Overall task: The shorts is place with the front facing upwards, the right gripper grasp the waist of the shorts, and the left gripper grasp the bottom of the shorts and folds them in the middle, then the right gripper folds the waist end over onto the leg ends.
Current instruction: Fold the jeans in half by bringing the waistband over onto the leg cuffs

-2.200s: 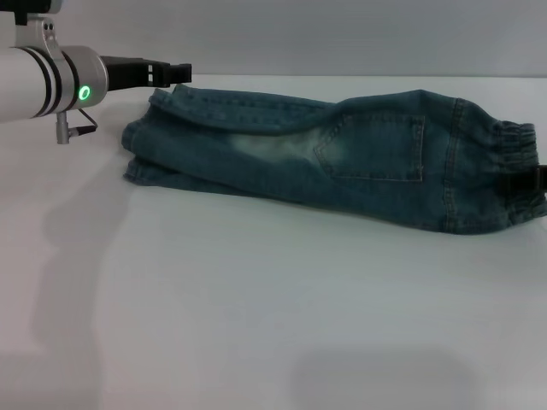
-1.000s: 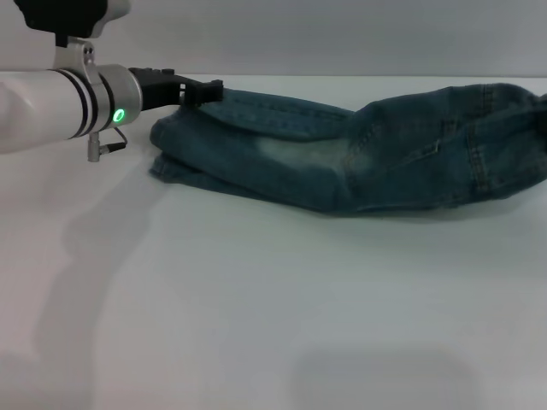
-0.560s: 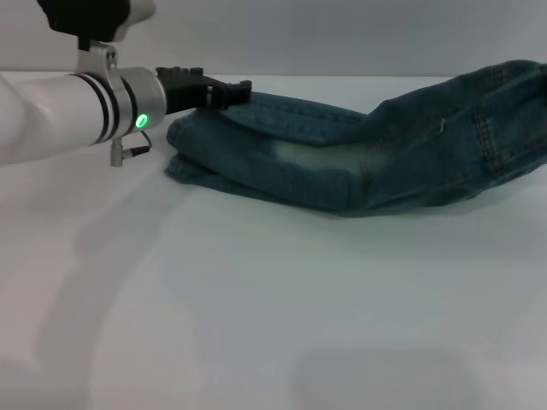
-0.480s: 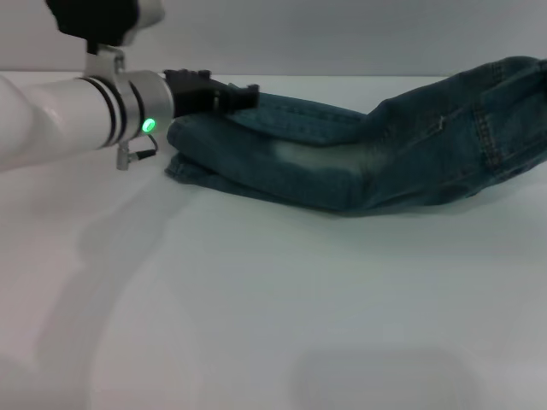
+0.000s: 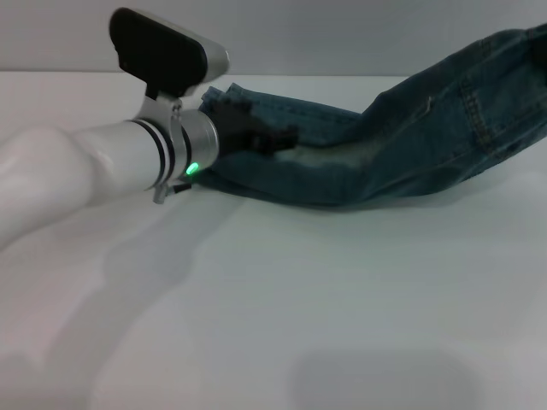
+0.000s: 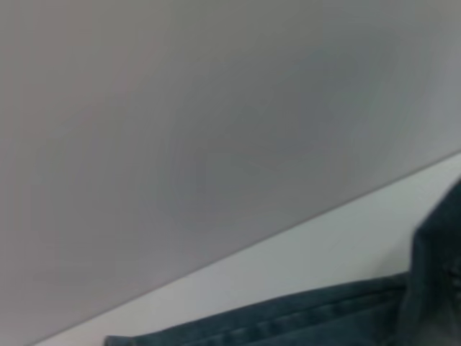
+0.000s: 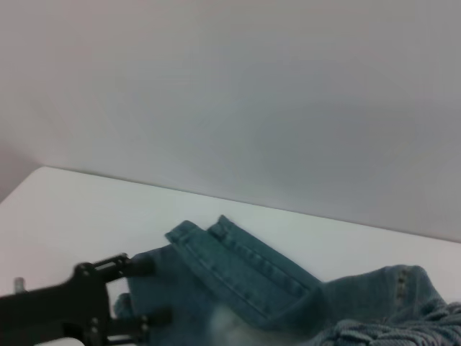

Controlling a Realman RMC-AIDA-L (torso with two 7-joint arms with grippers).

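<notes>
The blue-green denim shorts (image 5: 376, 145) lie folded lengthwise on the white table. Their hemmed leg ends (image 7: 216, 249) rest flat. My left gripper (image 5: 272, 137), a black claw on a white arm, reaches over those leg ends from the left. In the right wrist view the left gripper (image 7: 148, 290) is open, its fingers straddling the denim edge. The waist end (image 5: 517, 60) is raised off the table and runs out of the head view at the upper right. Its ruffled band (image 7: 392, 333) shows close under the right wrist camera. My right gripper does not show.
The white table (image 5: 299, 299) stretches bare in front of the shorts. A grey wall (image 6: 216, 108) stands behind the table's far edge. The left arm's white forearm (image 5: 77, 171) crosses the left side of the table.
My left gripper has moved right, from beside the hems to over the leg ends. The waist end has risen higher off the table and swung toward the leg ends.
</notes>
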